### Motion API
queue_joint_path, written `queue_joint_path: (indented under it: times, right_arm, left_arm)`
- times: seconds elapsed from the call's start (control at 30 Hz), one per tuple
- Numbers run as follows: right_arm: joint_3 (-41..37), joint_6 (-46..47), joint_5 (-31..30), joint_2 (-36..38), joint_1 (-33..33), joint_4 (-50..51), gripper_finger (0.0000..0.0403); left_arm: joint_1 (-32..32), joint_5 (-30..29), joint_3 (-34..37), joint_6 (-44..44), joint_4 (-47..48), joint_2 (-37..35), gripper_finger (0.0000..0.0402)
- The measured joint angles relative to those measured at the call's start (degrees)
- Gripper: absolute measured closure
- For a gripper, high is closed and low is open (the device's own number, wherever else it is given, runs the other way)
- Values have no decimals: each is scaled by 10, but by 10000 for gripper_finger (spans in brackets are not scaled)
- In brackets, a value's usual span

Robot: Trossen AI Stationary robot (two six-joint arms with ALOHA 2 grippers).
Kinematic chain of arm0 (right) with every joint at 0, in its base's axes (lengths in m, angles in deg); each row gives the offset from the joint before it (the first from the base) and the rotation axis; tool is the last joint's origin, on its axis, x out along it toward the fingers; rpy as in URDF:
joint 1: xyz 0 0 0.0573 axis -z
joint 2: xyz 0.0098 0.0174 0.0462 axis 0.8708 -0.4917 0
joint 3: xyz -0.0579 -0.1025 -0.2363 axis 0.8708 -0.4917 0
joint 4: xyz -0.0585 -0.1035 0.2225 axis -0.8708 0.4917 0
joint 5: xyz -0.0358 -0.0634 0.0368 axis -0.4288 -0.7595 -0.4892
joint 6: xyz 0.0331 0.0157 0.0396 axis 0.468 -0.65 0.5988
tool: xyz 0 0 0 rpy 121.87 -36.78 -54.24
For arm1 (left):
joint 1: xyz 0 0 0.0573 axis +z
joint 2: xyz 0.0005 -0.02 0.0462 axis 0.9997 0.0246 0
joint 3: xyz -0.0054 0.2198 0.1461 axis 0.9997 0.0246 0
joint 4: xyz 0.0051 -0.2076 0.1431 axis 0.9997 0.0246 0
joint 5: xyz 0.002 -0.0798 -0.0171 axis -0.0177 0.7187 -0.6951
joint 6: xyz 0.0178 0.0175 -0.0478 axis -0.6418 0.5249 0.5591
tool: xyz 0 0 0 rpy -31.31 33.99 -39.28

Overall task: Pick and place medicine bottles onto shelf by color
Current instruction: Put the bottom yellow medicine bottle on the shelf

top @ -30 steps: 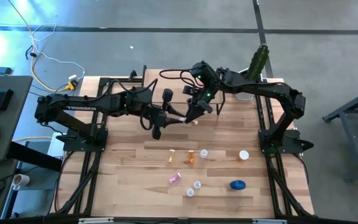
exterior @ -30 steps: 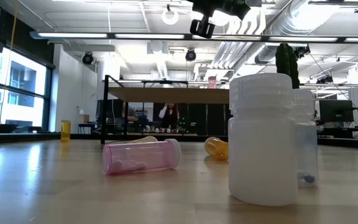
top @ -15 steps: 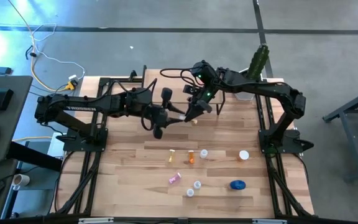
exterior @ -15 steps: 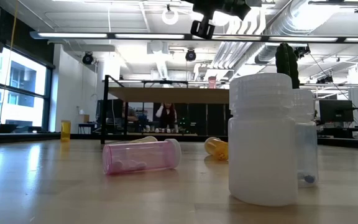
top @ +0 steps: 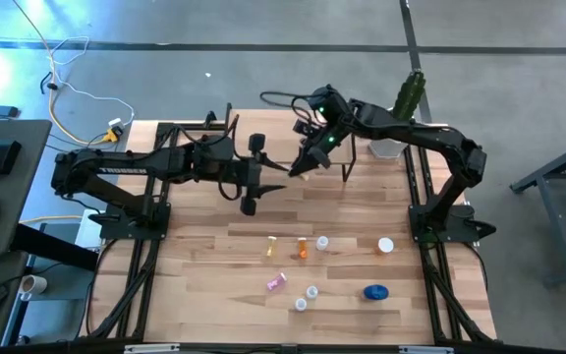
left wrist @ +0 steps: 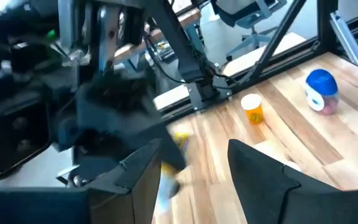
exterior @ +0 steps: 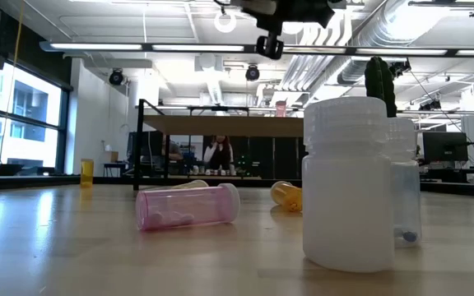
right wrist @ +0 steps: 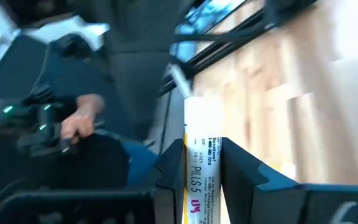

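My right gripper (top: 301, 171) is high over the table's far middle, shut on a yellowish medicine bottle (right wrist: 199, 134) with a white label. My left gripper (top: 275, 179) faces it from the left. It is open, with its fingers (left wrist: 143, 177) apart and nothing between them, and the bottle (left wrist: 180, 140) shows just beyond them. Several more bottles lie on the table's near half: yellow (top: 272, 246), orange (top: 303, 248), pink (top: 276, 282), white (top: 311, 291) and a blue jar (top: 375, 291). The shelf (exterior: 220, 125) stands at the far side. My right gripper pinches the bottle's labelled body (right wrist: 197, 163) between its two fingers, one on each side. The bottle lies along the fingers and sticks out forward past their tips, with its pale end (right wrist: 179, 78) leading. It is lifted clear of the table.
A cactus (top: 409, 96) in a white pot (top: 386, 149) stands at the far right. An orange bottle with a white cap (top: 385, 245) lies to the near right. In the low view, a big white bottle (exterior: 344, 193) and the pink one (exterior: 188, 205) are close by.
My right gripper has drawn a little toward the table's far edge with the bottle, away from my left gripper's tips. My left wrist has rolled slightly while staying where it was. The bottles on the table have not moved.
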Motion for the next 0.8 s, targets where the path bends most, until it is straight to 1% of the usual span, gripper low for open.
queue_joint_path:
  times: [0.2, 0.37, 0.53, 0.63, 0.7, 0.8]
  right_arm:
    - [0, 0, -18, 6, 29, -13, 341]
    - [0, 0, -38, 7, 48, -51, 341]
    - [0, 0, -56, 7, 66, -116, 341]
    - [0, 0, -73, 7, 74, -166, 341]
    - [0, 0, -79, 7, 78, -202, 341]
    - [0, -12, -103, 7, 80, -257, 341]
  left_arm:
    - [28, -16, 0, 19, 33, -24, 229]
    - [63, -18, 0, 39, 42, -52, 229]
    - [100, -12, 0, 42, 53, -85, 230]
    - [129, 18, 0, 59, 67, -105, 229]
    - [150, 51, 0, 80, 78, -118, 229]
    - [187, 104, 0, 115, 95, -134, 229]
